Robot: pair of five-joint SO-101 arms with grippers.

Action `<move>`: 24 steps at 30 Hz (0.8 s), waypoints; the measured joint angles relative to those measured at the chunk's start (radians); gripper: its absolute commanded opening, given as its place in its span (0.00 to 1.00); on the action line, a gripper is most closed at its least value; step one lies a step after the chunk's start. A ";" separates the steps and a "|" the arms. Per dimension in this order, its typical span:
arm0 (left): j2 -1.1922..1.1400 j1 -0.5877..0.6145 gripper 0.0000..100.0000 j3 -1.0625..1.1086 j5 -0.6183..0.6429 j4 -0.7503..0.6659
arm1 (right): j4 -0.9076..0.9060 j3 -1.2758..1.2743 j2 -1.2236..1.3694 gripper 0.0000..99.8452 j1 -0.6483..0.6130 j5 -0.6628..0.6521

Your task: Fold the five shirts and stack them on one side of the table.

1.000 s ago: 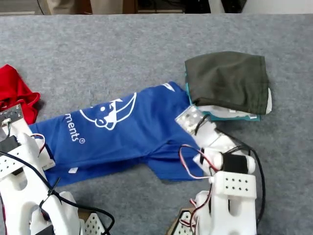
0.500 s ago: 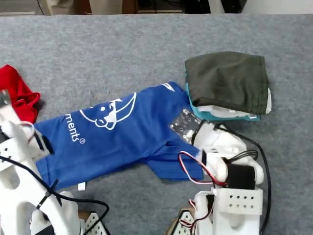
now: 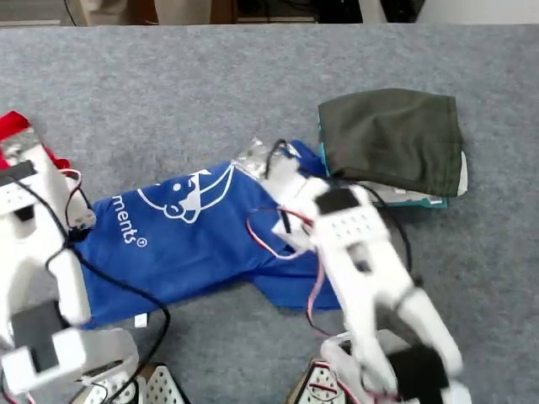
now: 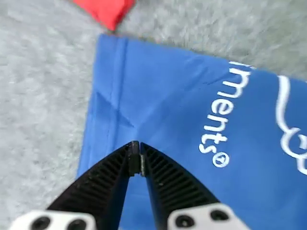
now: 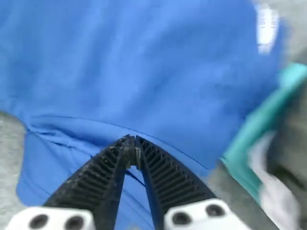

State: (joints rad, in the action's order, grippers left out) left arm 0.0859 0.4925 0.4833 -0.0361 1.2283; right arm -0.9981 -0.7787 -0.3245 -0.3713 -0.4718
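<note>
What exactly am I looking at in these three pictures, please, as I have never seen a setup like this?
These are two small white robot arms, the left arm and the right arm, at a grey table. The wide picture comes from a fixed camera looking down. The other two come from a camera on each arm's wrist, looking along its black pincer. On the table lie a spread blue shirt, a red shirt at the edge, and a stack of folded shirts with a dark green shirt on top. The left pincer and the right pincer are both shut over the blue shirt. I cannot tell whether they pinch cloth.
</note>
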 measured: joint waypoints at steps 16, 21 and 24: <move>-0.071 -0.002 0.02 -0.002 0.000 -0.032 | 0.002 -0.330 -0.163 0.00 -0.037 -0.017; -0.078 -0.002 0.02 -0.002 0.000 -0.032 | -0.011 -0.466 -0.402 0.00 -0.037 -0.115; -0.078 -0.002 0.02 -0.002 0.000 -0.032 | -0.011 -0.474 -0.493 0.00 -0.037 -0.149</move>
State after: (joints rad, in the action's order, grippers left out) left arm 0.0077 0.4910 0.4818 -0.0361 1.1960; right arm -1.0088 -1.2528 -0.8170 -0.4081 -0.6206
